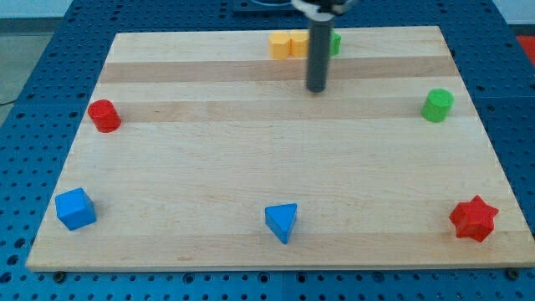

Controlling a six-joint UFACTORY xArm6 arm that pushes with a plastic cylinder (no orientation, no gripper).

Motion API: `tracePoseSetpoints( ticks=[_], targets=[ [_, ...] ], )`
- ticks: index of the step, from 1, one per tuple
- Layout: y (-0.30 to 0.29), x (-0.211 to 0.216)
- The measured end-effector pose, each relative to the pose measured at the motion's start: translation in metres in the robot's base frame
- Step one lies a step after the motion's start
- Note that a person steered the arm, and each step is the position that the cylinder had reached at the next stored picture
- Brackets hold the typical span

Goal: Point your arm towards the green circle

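Note:
The green circle is a short green cylinder standing near the board's right edge, upper half. My tip is the lower end of a dark rod at the view's top centre, well to the left of the green circle and slightly above it. The rod stands just below a cluster of yellow blocks and partly hides a green block behind it. Nothing touches the tip.
A red cylinder stands at the left edge. A blue cube is at the bottom left, a blue triangle at the bottom centre, a red star at the bottom right. The wooden board lies on a blue perforated table.

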State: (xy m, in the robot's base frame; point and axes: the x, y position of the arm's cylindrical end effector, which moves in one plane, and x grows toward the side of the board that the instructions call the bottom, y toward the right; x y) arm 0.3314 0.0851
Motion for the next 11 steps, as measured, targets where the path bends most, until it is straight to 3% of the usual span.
tracePoseSetpoints(
  ticks=[1, 2, 7, 9, 10, 11],
  targets=[
    [0.068, -0.010],
    [0.101, -0.010],
    [0.123, -0.010],
    [0.258, -0.004],
    [0.260, -0.003],
    [0.254, 0.063]
  ],
)
